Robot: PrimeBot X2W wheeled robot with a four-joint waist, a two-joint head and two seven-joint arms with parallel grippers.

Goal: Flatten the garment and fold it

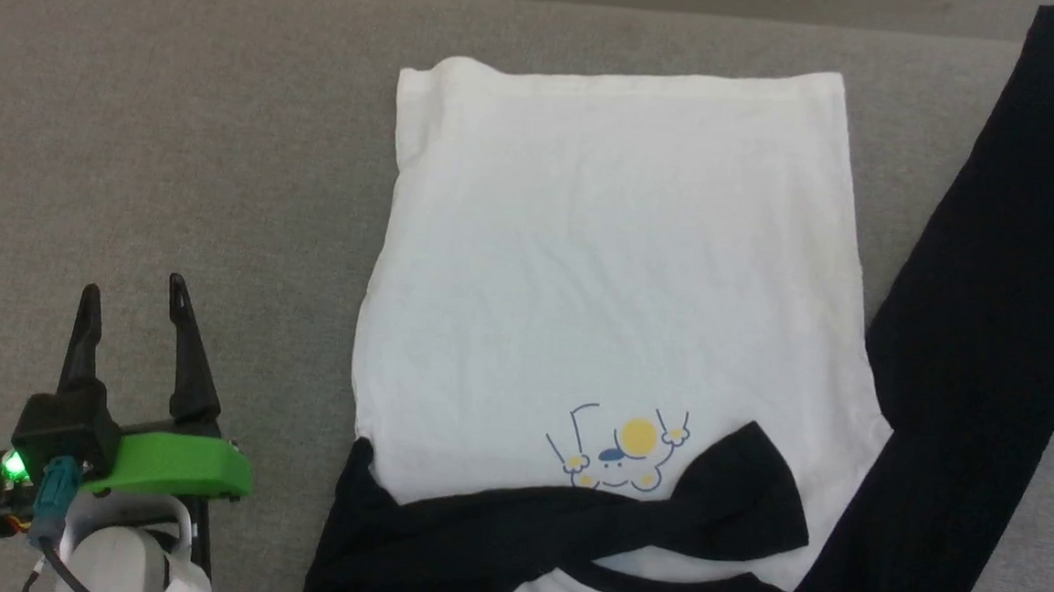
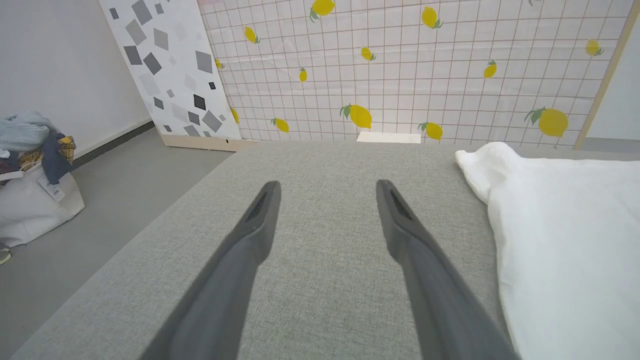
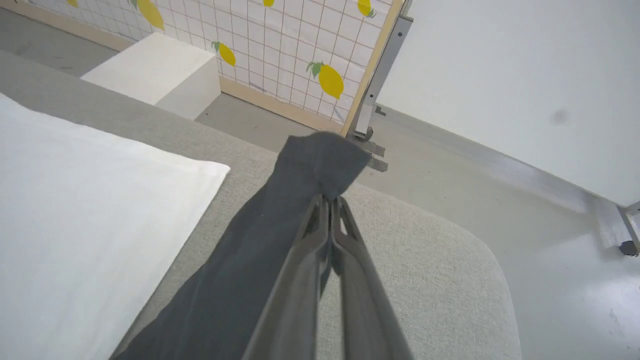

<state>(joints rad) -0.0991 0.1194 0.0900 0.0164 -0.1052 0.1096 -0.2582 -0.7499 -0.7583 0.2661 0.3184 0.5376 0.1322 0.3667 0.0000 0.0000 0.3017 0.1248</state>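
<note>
the shirt (image 1: 611, 274) lies mid-pad (image 1: 180, 128), its black sleeve (image 1: 994, 297) running lengthwise toward the pad's far right corner, where the right gripper (image 3: 330, 200) has its jaws clamped on the cuff (image 3: 325, 157); the left gripper (image 1: 134, 283) hovers, jaws apart, over the pad's left side.

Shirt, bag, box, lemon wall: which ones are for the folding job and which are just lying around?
For the job: garment; right gripper, jaws shut on its black sleeve; left gripper, open.
Lying about: bag of clothes; white box; lemon screen.
</note>
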